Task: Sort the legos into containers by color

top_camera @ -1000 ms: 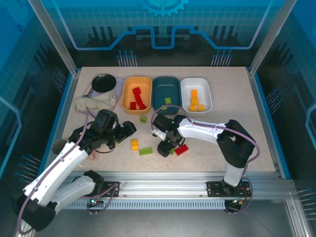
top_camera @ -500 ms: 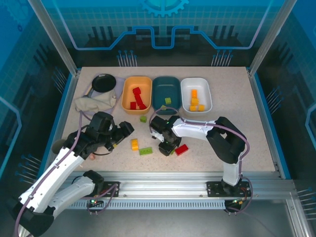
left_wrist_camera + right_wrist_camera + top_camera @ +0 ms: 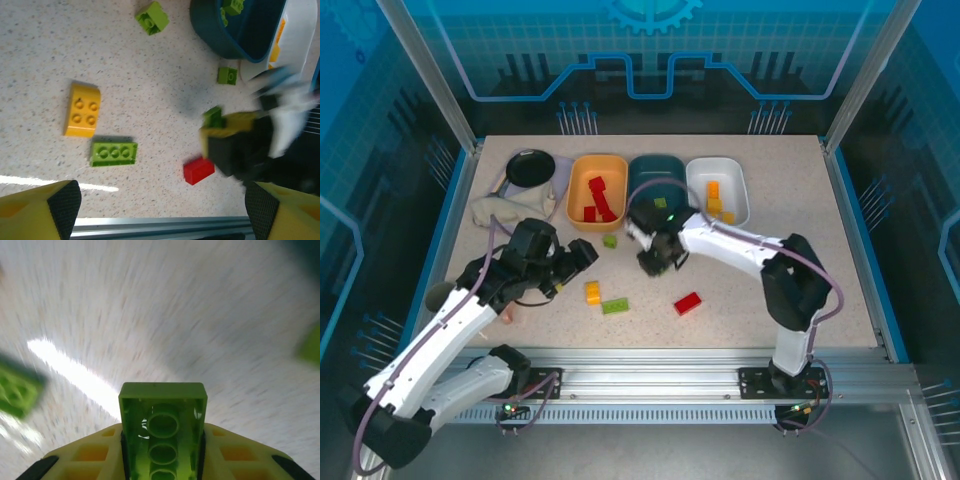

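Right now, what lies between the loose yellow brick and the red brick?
A long green brick, nearer the yellow brick; the top external view shows it.

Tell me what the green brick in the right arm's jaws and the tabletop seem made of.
The green brick looks like glossy moulded plastic: light glints on its hollow tubes. The tabletop looks like glossy speckled laminate or stone composite, going by its dark flecks; which one is unclear.

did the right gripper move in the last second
Yes. In the top view the right gripper, shut on a green lego, has moved from beside the red lego toward the dark teal bin.
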Controlling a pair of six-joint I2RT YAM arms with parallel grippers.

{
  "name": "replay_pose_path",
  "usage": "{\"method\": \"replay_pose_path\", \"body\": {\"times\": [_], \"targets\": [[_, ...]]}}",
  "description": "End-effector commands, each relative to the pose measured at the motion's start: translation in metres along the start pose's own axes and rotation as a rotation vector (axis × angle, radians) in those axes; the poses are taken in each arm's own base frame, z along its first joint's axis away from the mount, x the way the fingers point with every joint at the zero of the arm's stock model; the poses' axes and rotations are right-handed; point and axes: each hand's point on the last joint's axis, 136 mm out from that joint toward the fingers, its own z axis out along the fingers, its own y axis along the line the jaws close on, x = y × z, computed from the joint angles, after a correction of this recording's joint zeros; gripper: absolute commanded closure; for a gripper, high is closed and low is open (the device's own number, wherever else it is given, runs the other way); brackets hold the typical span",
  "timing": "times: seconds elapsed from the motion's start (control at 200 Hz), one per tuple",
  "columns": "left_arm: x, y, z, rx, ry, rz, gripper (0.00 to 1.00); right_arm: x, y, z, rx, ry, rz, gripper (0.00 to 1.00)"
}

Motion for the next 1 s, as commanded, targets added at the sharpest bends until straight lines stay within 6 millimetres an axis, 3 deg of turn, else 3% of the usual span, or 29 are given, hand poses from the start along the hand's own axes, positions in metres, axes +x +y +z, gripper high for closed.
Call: {"method": "replay_pose_path", "body": {"times": [0.0,0.08,0.21,0.445,0.58,0.775,0.89,0.995], "targets": [[-0.013,-0.040,-0.003,0.097,-0.018,0.063,0.11,-0.054,-0.037,-0.049,-0.050,-0.181,0.207,0.68],[-0.022,-0.055,0.003,0.108,-0.031,0.086,0.11,-0.084,-0.059,-0.057,-0.076,-0.251,0.294,0.68],[-0.037,-0.076,0.016,0.116,-0.046,0.103,0.11,-0.123,-0.087,-0.046,-0.120,-0.287,0.408,0.68],[-0.047,-0.095,0.037,0.125,-0.039,0.105,0.11,-0.173,-0.118,-0.001,-0.210,-0.296,0.513,0.67],[-0.047,-0.092,0.045,0.107,-0.029,0.104,0.11,-0.178,-0.120,0.041,-0.230,-0.227,0.540,0.67],[-0.046,-0.091,0.046,0.092,-0.022,0.112,0.11,-0.175,-0.124,0.074,-0.248,-0.180,0.602,0.61],[-0.046,-0.088,0.044,0.075,-0.020,0.113,0.12,-0.176,-0.122,0.074,-0.262,-0.178,0.609,0.49],[-0.045,-0.081,0.042,0.038,-0.016,0.110,0.12,-0.183,-0.120,0.052,-0.269,-0.212,0.590,0.40]]}}
